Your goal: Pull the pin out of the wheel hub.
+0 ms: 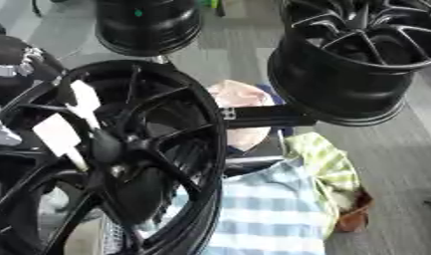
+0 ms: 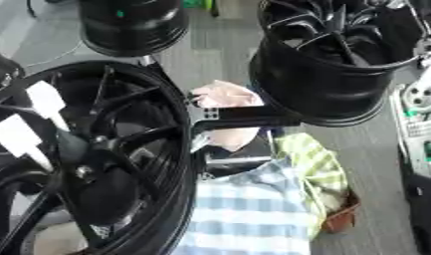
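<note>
Closest to us, the big black wheel hub (image 1: 123, 149) fills the left half of both views, and its spokes meet at a dark centre. Two white tags (image 1: 82, 99) sit on the upper left spokes. Near the centre we see a small pale spot (image 1: 121, 170); we cannot tell whether it is the pin. At the left edge, in front of the rim, black and silver parts show, probably the left hand (image 1: 2, 133), and we cannot tell if it is released or grasping. Farther away, a second black wheel (image 2: 336, 64) stands at the upper right and a third wheel (image 1: 149, 25) at the top, above the grey floor (image 1: 401, 164).
</note>
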Motion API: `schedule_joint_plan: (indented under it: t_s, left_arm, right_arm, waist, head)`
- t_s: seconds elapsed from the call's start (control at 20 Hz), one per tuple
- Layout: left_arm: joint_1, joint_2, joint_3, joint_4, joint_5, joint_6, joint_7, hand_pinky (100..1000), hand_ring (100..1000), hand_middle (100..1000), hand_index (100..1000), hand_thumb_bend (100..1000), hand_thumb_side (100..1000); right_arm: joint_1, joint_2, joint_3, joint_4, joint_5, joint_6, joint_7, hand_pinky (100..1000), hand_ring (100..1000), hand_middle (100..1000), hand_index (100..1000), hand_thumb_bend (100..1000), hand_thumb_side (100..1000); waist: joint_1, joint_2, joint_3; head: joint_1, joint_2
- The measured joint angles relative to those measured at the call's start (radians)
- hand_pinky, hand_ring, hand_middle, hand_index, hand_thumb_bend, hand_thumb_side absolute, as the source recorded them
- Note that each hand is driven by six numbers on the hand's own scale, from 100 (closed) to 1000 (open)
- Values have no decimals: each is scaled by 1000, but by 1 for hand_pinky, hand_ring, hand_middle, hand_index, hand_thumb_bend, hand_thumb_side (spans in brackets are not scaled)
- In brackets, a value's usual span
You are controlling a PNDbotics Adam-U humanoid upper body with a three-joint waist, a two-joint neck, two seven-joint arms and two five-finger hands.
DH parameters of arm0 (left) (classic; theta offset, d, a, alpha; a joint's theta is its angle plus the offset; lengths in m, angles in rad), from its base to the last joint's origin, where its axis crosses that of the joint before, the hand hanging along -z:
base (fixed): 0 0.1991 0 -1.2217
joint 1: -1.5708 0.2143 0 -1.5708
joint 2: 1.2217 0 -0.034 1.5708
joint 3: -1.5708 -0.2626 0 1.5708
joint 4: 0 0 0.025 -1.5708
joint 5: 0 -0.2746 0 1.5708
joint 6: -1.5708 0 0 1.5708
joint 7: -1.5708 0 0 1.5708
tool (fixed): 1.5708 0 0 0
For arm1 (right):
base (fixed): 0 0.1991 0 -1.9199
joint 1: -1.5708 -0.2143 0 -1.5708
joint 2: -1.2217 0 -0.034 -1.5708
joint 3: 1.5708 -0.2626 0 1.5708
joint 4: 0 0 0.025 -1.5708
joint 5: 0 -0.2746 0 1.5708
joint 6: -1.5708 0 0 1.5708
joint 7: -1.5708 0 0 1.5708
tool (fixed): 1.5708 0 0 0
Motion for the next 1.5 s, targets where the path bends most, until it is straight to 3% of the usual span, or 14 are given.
schedule_joint_plan:
  t_s: [0.8, 1.5]
  left_arm:
    - [-2, -31, -29, 74, -40, -5, 5, 840, 733, 630, 758, 449, 100]
    - [-6, -49, -53, 115, -46, -9, 9, 826, 699, 586, 714, 360, 100]
  right_arm:
    - [0, 0, -6, 0, -6, 1, -10, 760, 748, 683, 812, 100, 453]
    - [0, 0, -6, 0, -13, 1, -20, 761, 748, 683, 812, 100, 459]
  waist:
    - [-5, 5, -1]
    - [-6, 10, -2]
  head:
    - [2, -5]
    - [6, -5]
